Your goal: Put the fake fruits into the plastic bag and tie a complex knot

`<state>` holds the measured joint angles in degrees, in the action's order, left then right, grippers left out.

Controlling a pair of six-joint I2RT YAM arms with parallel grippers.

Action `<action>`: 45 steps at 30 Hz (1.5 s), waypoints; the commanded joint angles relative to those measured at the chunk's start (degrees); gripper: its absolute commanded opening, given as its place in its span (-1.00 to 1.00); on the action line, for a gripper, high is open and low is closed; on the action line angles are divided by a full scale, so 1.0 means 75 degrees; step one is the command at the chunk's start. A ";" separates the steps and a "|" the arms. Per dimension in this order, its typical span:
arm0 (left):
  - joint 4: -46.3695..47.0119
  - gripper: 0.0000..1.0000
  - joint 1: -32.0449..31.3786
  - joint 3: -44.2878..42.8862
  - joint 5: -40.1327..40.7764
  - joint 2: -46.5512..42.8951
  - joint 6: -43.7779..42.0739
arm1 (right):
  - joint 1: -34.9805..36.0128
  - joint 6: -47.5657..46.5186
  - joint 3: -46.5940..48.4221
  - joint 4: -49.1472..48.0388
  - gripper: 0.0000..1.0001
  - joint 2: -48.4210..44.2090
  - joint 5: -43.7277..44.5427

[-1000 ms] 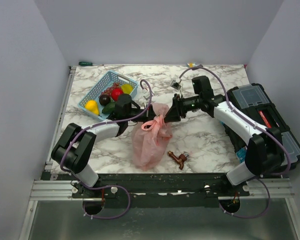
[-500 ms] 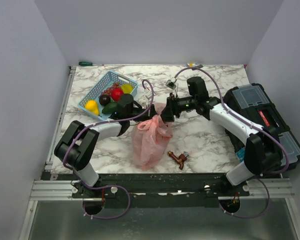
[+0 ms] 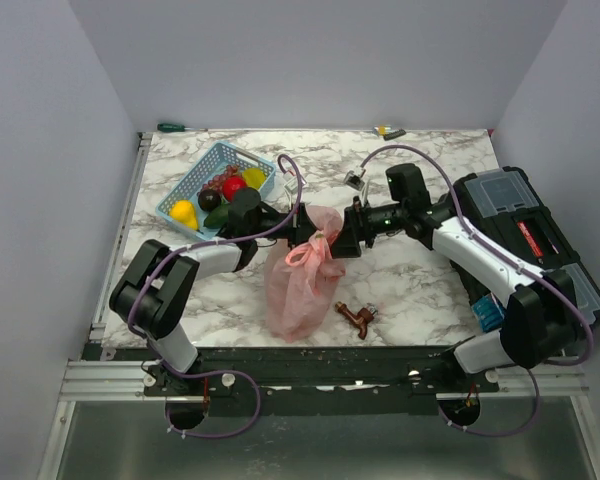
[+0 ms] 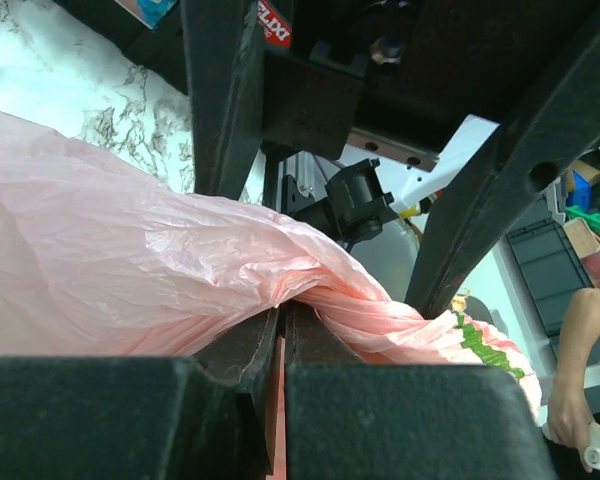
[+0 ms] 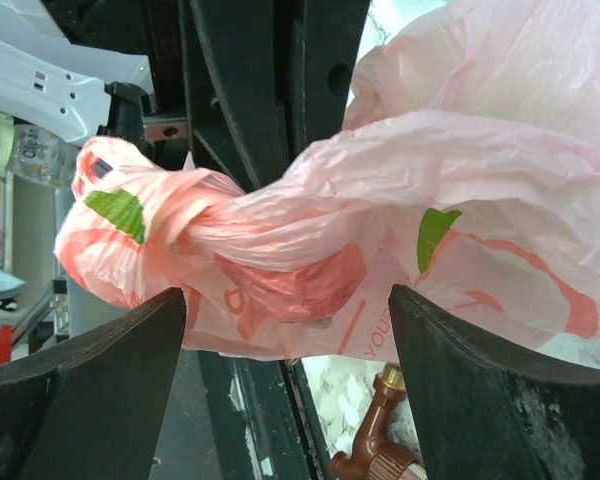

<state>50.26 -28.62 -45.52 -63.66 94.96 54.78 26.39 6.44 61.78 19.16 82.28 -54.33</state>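
Centrally, left gripper (image 3: 304, 232) and right gripper (image 3: 340, 238) flank one plastic bag (image 3: 296, 292).

The crinkled pink plastic bag (image 3: 298, 290) is held up by the left gripper, its handles twisted into a knot (image 3: 310, 252). The fake fruits (image 3: 234, 187) sit in the blue basket (image 3: 202, 172).

The top view is bright and sharp, with soft light from above and only small, pale shadows on the white marble table (image 3: 410, 290). In both wrist views the thin pink plastic bag (image 4: 130, 270) glows and its wrinkles look clear. The black fingers (image 4: 242, 350) up close are dark and fuzzy, and far bits look washed out.
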 commanded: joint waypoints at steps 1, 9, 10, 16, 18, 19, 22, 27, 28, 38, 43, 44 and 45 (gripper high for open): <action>0.0876 -1.00 -0.0048 0.0125 0.0043 0.0182 0.0561 | 0.0014 0.0794 -0.0238 -0.0860 0.70 0.0310 -0.0587; 0.1703 -1.00 -0.0502 0.0094 0.0214 0.0715 0.1470 | 0.0375 0.2126 0.0032 -0.2645 0.71 0.0851 -0.0693; 0.1780 -1.00 -0.0556 0.0082 0.0232 0.0780 0.1565 | 0.0430 0.2189 0.0053 -0.2793 0.71 0.0865 -0.0649; 0.1889 -1.00 -0.0446 0.0083 0.0298 0.0851 0.1669 | 0.0423 0.1081 0.0328 -0.1371 0.86 0.0655 -0.0256; 0.1861 -1.00 -0.0363 0.0104 0.0289 0.0796 0.1627 | 0.0311 0.0401 0.0444 -0.0481 0.94 0.0490 -0.0129; 0.1848 -1.00 -0.0345 0.0095 0.0279 0.0786 0.1601 | 0.0273 0.0146 0.0514 -0.0054 0.98 0.0382 0.0039; 0.1857 -1.00 -0.0344 0.0092 0.0261 0.0769 0.1567 | 0.0118 -0.0408 0.0727 0.0695 1.00 0.0160 0.0286; 0.1889 -1.00 -0.0344 0.0092 0.0251 0.0813 0.1556 | -0.0155 -0.0686 0.1056 0.1286 1.00 0.0011 0.0431; 0.1899 -1.00 -0.0344 0.0101 0.0260 0.0802 0.1555 | -0.0210 -0.0716 0.1127 0.1371 1.00 -0.0001 0.0467; 0.1926 -1.00 -0.0344 0.0099 0.0223 0.0757 0.1531 | -0.1405 -0.1166 0.1016 0.2473 0.29 -0.0436 0.0142; 0.1999 -1.00 -0.0344 0.0060 0.0206 0.0793 0.1578 | -0.1424 -0.0879 0.0041 0.1895 -0.19 -0.0856 -0.0387; 0.1994 -1.00 -0.0338 0.0063 0.0205 0.0780 0.1575 | -0.1428 -0.0657 -0.0046 0.1791 -0.20 -0.0824 -0.0499; 0.2003 -1.00 -0.0344 0.0063 0.0192 0.0762 0.1567 | -0.1416 -0.0544 -0.0094 0.1695 -0.20 -0.0771 -0.0627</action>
<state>62.78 -31.24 -45.23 -62.50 101.06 66.96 15.42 -0.49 64.03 33.54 76.66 -54.17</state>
